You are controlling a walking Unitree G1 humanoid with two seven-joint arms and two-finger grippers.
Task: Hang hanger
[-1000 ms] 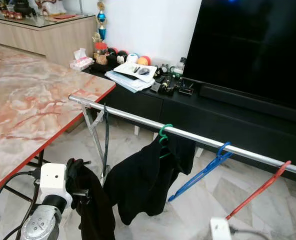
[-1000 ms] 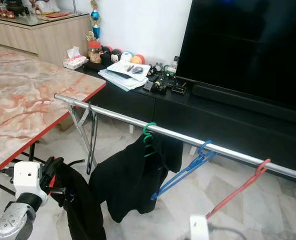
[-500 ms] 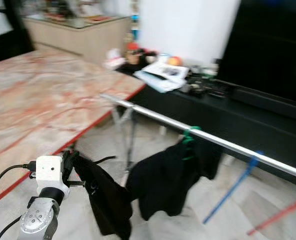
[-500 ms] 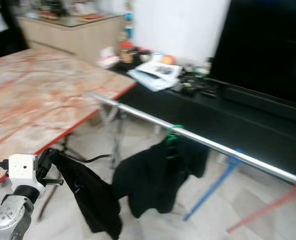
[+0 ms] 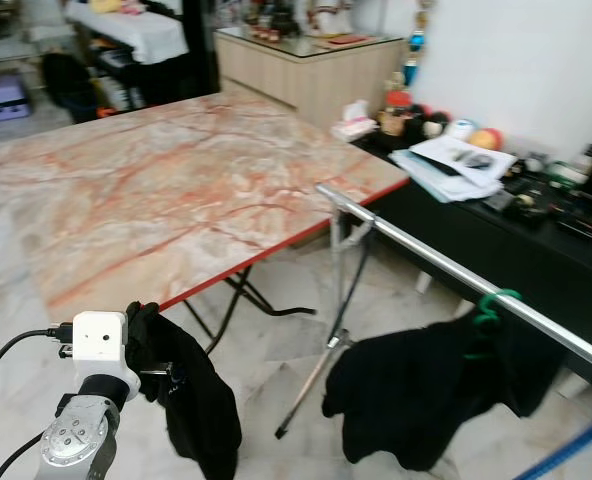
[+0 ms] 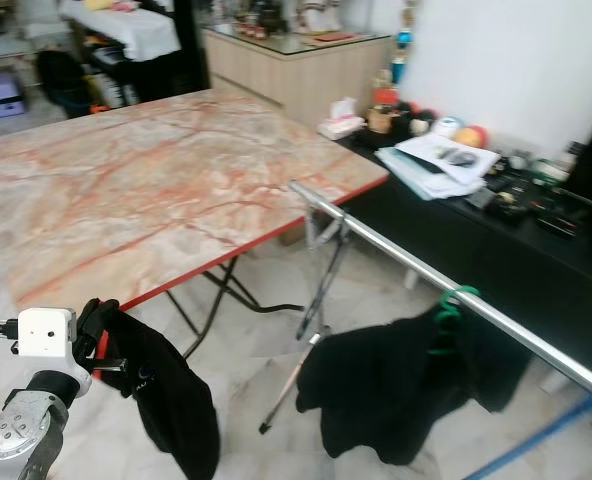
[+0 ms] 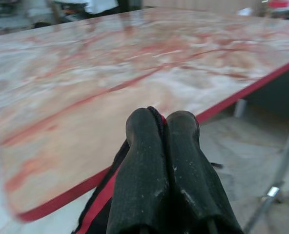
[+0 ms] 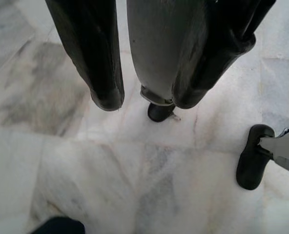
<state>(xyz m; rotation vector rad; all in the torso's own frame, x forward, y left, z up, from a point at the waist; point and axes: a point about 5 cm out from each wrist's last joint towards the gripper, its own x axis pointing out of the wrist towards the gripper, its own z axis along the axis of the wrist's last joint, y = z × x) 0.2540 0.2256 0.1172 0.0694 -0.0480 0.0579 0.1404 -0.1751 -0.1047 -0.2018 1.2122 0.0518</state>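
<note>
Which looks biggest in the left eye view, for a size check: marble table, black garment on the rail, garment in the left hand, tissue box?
1. marble table
2. black garment on the rail
3. garment in the left hand, nearer the camera, so unsure
4. tissue box

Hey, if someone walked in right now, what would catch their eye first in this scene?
Probably the big marble-patterned table with its red edge, spreading across the left of the room. Next, the black garment on a green hanger hanging from the silver rail to the right. Near the robot, the left gripper is shut on another black garment dangling over the floor.
</note>
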